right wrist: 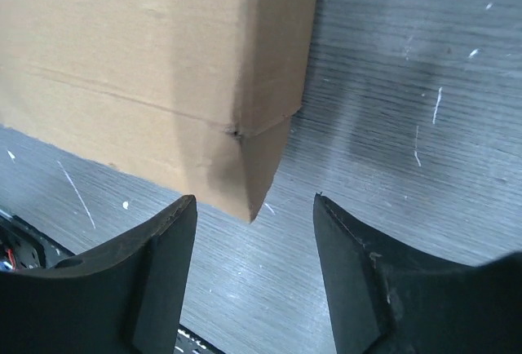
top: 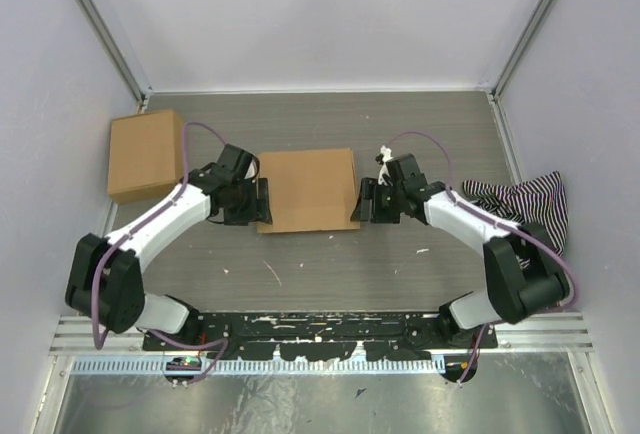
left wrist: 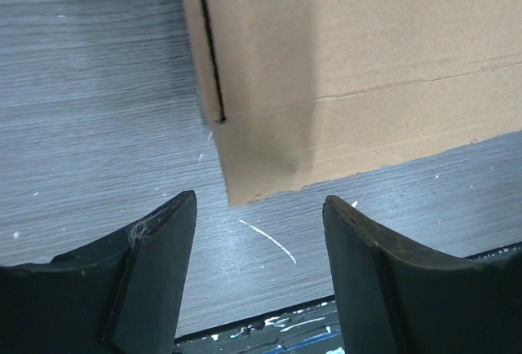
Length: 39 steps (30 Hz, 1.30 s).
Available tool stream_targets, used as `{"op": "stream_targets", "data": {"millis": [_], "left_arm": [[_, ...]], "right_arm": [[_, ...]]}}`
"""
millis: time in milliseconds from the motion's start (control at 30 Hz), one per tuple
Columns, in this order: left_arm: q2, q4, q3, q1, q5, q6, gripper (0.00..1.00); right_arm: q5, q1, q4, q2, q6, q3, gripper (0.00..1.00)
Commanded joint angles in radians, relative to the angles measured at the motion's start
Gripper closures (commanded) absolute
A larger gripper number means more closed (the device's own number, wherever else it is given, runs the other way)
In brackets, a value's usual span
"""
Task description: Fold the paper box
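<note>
Left gripper (left wrist: pixel 259 200) spread wide at closed paper box (top: pixel 310 189) corner, right gripper (right wrist: pixel 254 199) likewise wide, both empty

- Overhead view: bright, even, diffuse light. The pale walls (top: pixel 300 14) look slightly washed out, and shadows on the tabletop (top: pixel 330 264) are faint.
- Left wrist view: the tabletop grain is sharp. A soft shadow darkens the near corner of the paper box (left wrist: pixel 351 60). The left tool (left wrist: pixel 259 199) is near-black, showing little detail.
- Right wrist view: a similar soft shadow lies on the box corner and the tabletop beside it. The right tool (right wrist: pixel 254 199) is dark.
</note>
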Motion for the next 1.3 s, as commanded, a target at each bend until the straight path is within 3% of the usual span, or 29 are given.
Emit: {"op": "stream_targets", "data": {"millis": [0, 133, 167, 233, 267, 433, 733, 867, 1267], "left_arm": [[-0.125, -0.047, 0.036, -0.001, -0.131, -0.018, 0.29], [-0.165, 0.038, 0.084, -0.001, -0.124, -0.036, 0.3], [-0.154, 0.066, 0.105, -0.002, -0.104, -0.039, 0.31], [-0.1, 0.127, 0.146, -0.006, -0.069, -0.034, 0.35], [-0.069, 0.164, 0.163, -0.008, -0.058, -0.032, 0.37], [0.113, 0.308, 0.25, -0.028, -0.02, -0.024, 0.4], [0.385, 0.244, 0.433, -0.078, -0.012, 0.023, 0.4], [0.457, 0.214, 0.455, -0.093, 0.006, 0.041, 0.42], [0.571, 0.163, 0.44, -0.153, 0.078, 0.067, 0.61]], "right_arm": [[0.071, 0.024, 0.015, -0.153, 0.004, 0.009, 0.36], [0.116, 0.088, 0.006, -0.235, 0.026, 0.008, 0.46], [0.132, 0.113, 0.008, -0.241, 0.035, 0.008, 0.57], [0.178, 0.166, 0.023, -0.241, 0.053, 0.004, 0.9], [0.203, 0.189, 0.034, -0.234, 0.063, 0.001, 0.98], [0.33, 0.238, 0.044, -0.147, 0.104, 0.006, 0.99], [0.372, 0.253, 0.123, 0.005, 0.107, 0.021, 0.99], [0.405, 0.257, 0.149, 0.06, 0.115, 0.044, 0.99], [0.574, 0.287, 0.348, 0.146, 0.165, 0.071, 0.99]]}}
